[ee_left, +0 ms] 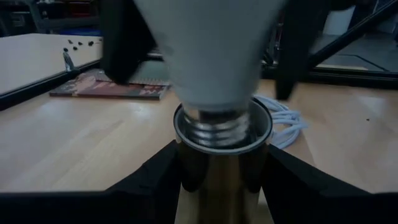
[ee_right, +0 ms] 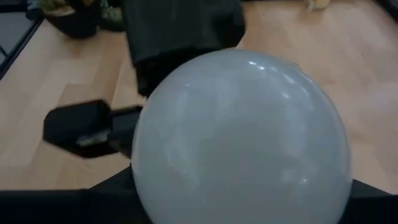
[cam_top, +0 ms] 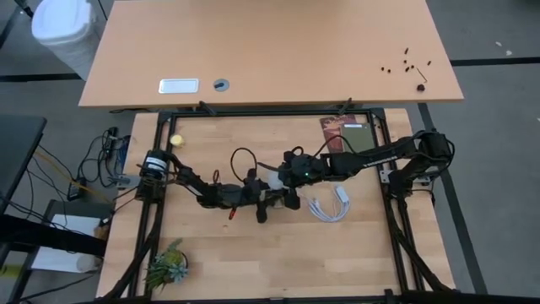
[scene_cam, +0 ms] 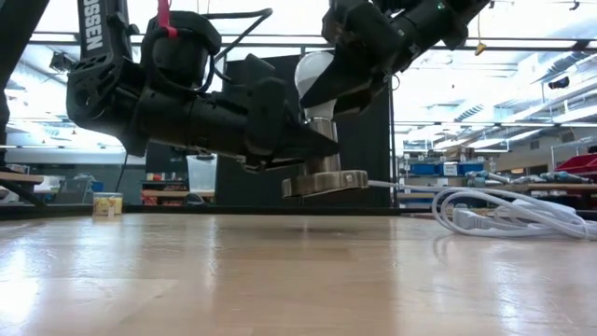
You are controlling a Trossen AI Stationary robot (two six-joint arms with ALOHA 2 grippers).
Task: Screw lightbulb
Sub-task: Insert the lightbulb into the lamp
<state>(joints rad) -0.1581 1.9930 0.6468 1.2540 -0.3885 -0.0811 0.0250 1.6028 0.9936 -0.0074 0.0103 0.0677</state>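
The lightbulb (scene_cam: pixel 314 77) is white, with a rounded dome (ee_right: pixel 242 137) and a threaded metal base (ee_left: pixel 217 127). It stands base down in the mouth of a shiny metal socket (ee_left: pixel 222 171). The socket ends below in a flat disc (scene_cam: pixel 325 184), from which a white cable (scene_cam: pixel 410 189) runs off. My left gripper (cam_top: pixel 267 199) reaches in from the table's left and is shut on the socket. My right gripper (cam_top: pixel 281 177) comes from the right, slanting down, and is shut on the bulb. My left gripper pinches the socket's cylindrical wall (ee_left: pixel 186 174) between its two fingers (ee_left: pixel 149 183), which lie level and come from the table's left. The socket stands upright with its mouth up, and its disc hangs a little above the table. My right gripper pinches the bulb's dome (ee_right: pixel 186 186) between its two fingers (ee_right: pixel 93 199), one on each side. It comes slanting down from the table's right. The bulb stands upright with its threaded base (ee_left: pixel 217 134) inside the socket's mouth.
A coil of white cable (cam_top: pixel 331 205) lies just right of the grippers. A notebook (cam_top: pixel 342 131) lies at the far right, a small yellow jar (cam_top: pixel 177 139) at the far left and a small plant (cam_top: pixel 166 266) at the near left. A bigger table (cam_top: pixel 270 42) stands behind.
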